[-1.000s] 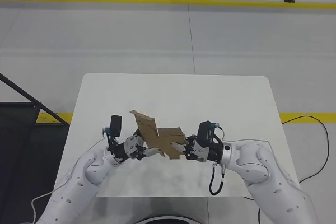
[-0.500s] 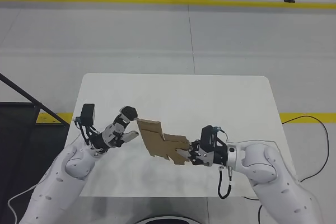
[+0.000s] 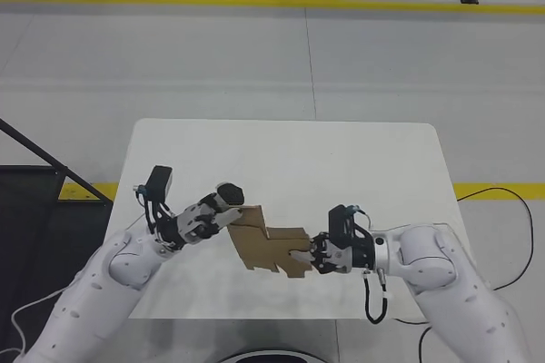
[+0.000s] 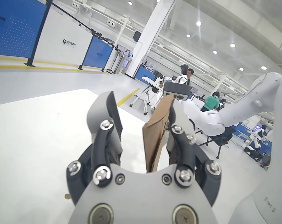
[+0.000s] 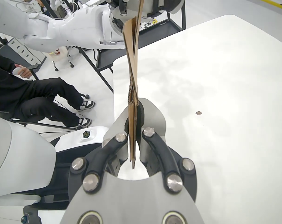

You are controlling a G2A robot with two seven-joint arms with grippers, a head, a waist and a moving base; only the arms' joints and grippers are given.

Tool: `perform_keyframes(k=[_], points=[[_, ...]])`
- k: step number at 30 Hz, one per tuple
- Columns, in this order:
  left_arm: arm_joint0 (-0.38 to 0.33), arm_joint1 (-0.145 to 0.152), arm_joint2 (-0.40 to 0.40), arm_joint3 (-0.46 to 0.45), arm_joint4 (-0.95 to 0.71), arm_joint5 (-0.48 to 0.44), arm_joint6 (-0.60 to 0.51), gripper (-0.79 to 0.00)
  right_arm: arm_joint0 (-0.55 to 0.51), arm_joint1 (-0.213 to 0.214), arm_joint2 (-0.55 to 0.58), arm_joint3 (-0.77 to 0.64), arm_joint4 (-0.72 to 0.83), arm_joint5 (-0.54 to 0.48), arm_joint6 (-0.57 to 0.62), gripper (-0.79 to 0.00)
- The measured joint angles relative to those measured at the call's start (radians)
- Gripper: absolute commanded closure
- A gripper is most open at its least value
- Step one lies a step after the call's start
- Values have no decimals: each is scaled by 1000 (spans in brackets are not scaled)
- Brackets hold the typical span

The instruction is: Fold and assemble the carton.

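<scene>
The carton (image 3: 268,243) is a flat brown cardboard blank held above the middle of the white table (image 3: 345,163). My right gripper (image 3: 311,255) is shut on its right end; in the right wrist view the carton (image 5: 132,54) runs edge-on out of the right gripper (image 5: 135,116). At the blank's left end my left gripper (image 3: 230,207) stands open, straddling that end. Seen from the left wrist, the carton (image 4: 156,129) stands between the fingers of the left gripper (image 4: 143,120), close to one finger (image 4: 177,131) and apart from the other.
A small cardboard scrap (image 5: 198,113) lies on the table surface. A black rack (image 3: 18,218) stands just off the table's left side. The table's far half (image 3: 291,145) is bare.
The left gripper drew away from the carton, swung out to the left, then came back and began closing around its left end. The right gripper kept its hold and shifted the blank slightly right and lower.
</scene>
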Motion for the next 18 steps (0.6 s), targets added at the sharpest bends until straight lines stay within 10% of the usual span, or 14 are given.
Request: perform_keyframes(k=[18], points=[[-11,85,78,-60,-115,0,-42,-345,76,12,-53,47,135,10,82,0]])
